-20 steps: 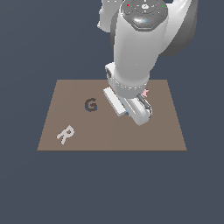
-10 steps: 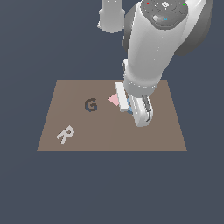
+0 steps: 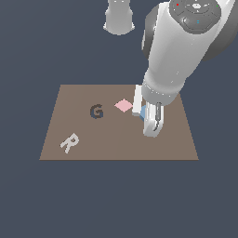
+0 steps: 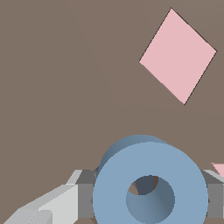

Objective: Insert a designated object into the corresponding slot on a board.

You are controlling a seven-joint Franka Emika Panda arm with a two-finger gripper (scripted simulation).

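The light-blue ring [image 4: 151, 179] sits clamped between two grey fingers [image 4: 83, 199], just above the brown board [image 4: 65, 87]. In the exterior view only a sliver of the ring [image 3: 143, 112] shows inside my gripper [image 3: 145, 117], which is shut on it low over the board [image 3: 107, 144], to the right of the middle. The slot is hidden under the arm and the ring.
A pink diamond [image 3: 123, 105] lies just to the exterior view's left of the gripper, and it also appears in the wrist view as the diamond [image 4: 177, 57]. A dark G recess [image 3: 96, 111] and a pale R [image 3: 69, 142] lie further left. A pink tip [image 4: 218, 168] peeks beside the ring.
The arm has swung towards the exterior view's right and a little to the front with the ring, uncovering the pink diamond. The gripper stays shut.
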